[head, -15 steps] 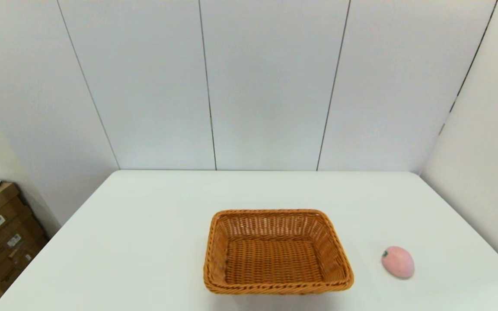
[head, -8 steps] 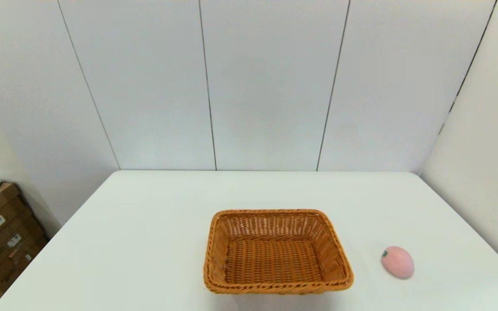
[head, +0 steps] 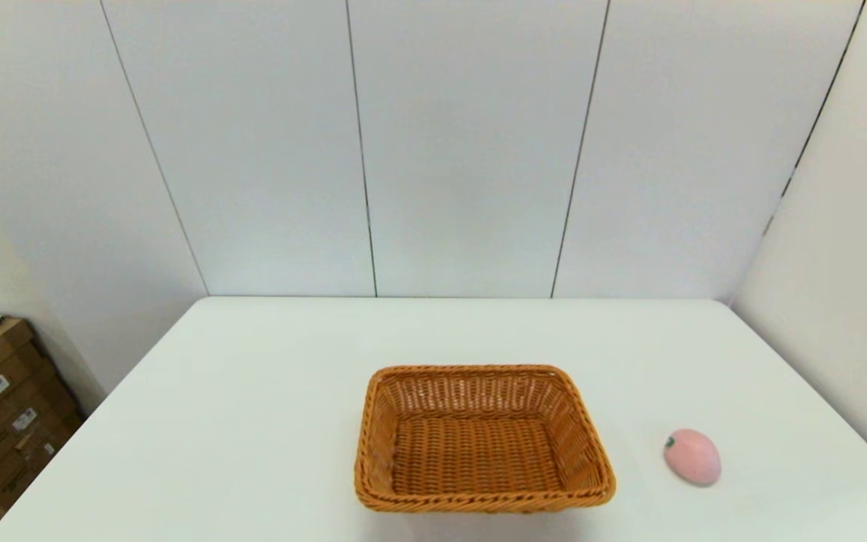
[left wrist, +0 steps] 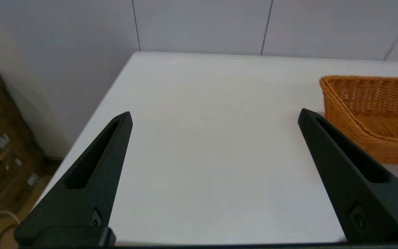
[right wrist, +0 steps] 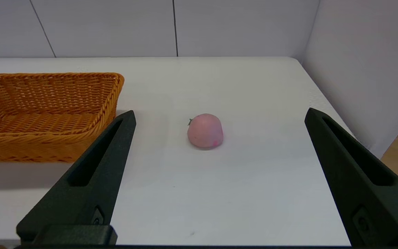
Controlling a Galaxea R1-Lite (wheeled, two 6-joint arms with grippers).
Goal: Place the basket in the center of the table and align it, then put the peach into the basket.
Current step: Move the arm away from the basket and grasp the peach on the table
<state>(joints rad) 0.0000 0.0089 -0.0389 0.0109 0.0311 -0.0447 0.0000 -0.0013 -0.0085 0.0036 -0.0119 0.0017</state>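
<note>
The basket point(head: 483, 440) sits empty on the table point(head: 253, 421), and the peach point(head: 692, 456) lies well to its right. The right gripper point(right wrist: 219, 116) faces the peach with fingers spread wide; the left gripper point(left wrist: 214, 116), also spread, waits left of the basket. The peach looks light and smooth (probably it rolls), so I would grasp across its widest middle.

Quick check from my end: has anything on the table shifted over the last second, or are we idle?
Nothing visibly changed. The basket sits empty on the table and the peach lies apart from it on the robot's right, both where they were. The left gripper and right gripper are open near the table's front edge, holding nothing.
</note>
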